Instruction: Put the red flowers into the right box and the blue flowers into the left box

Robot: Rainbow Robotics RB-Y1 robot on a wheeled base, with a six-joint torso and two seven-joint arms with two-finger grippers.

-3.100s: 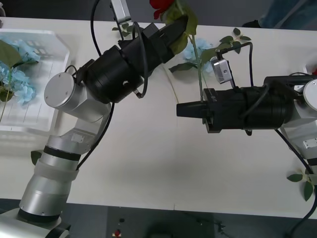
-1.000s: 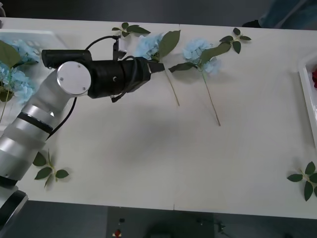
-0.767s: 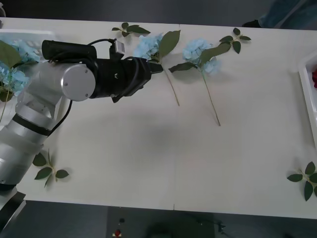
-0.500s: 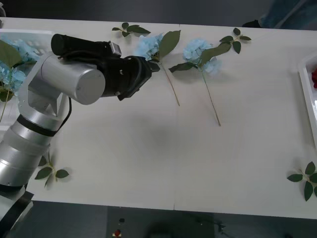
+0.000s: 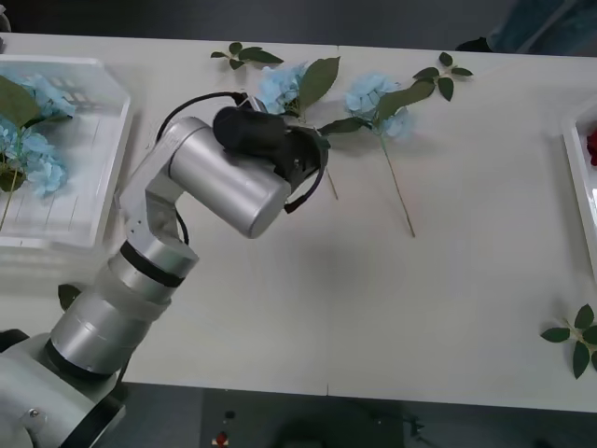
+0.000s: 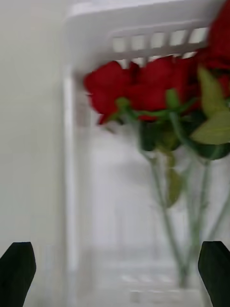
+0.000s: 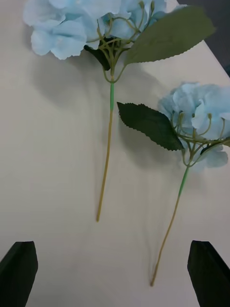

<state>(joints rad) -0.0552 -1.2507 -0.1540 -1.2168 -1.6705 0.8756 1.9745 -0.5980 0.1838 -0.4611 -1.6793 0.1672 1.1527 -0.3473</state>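
Front view: left box (image 5: 93,201) at left holds blue flowers (image 5: 42,163); two more lie top centre, beside the left gripper (image 5: 312,154).

Right wrist view: right gripper (image 6: 115,271), open and empty, above red flowers (image 6: 143,91), apparently all in the right box (image 6: 72,144).

Left wrist view: fingers (image 7: 19,268) spread, holding nothing.

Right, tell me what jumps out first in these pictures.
The left arm reaches over the middle of the table, its open left gripper hovering above two blue flowers lying loose near the table's far edge. More blue blooms already lie in the left box. The open right gripper hangs over the red flowers bunched in the right box.
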